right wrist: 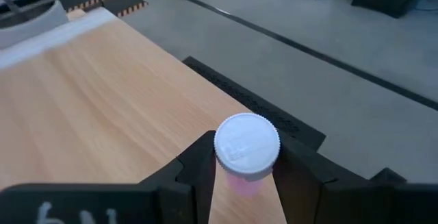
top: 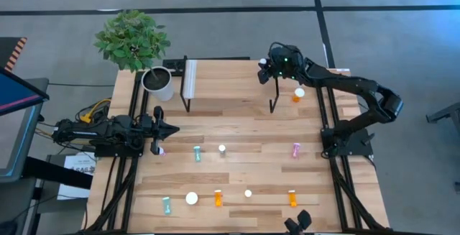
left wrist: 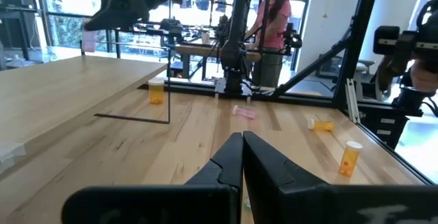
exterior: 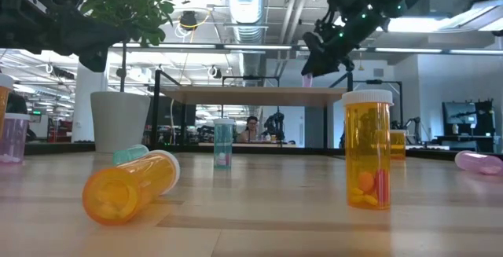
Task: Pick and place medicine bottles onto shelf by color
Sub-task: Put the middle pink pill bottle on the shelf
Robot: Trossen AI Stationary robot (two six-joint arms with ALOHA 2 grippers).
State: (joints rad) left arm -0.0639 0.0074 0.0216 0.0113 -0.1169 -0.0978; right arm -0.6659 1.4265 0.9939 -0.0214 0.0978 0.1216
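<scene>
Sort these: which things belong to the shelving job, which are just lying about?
Job: raised wooden shelf on black legs; pink translucent bottle in right gripper; orange translucent bottle; teal translucent bottle.
Lying about: white round plant pot.

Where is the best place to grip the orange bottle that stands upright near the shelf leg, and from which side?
Grip the orange bottle around its body just under the white cap, coming from above. It stands upright, clear of the shelf, so probably fingers can close on its round sides.
</scene>
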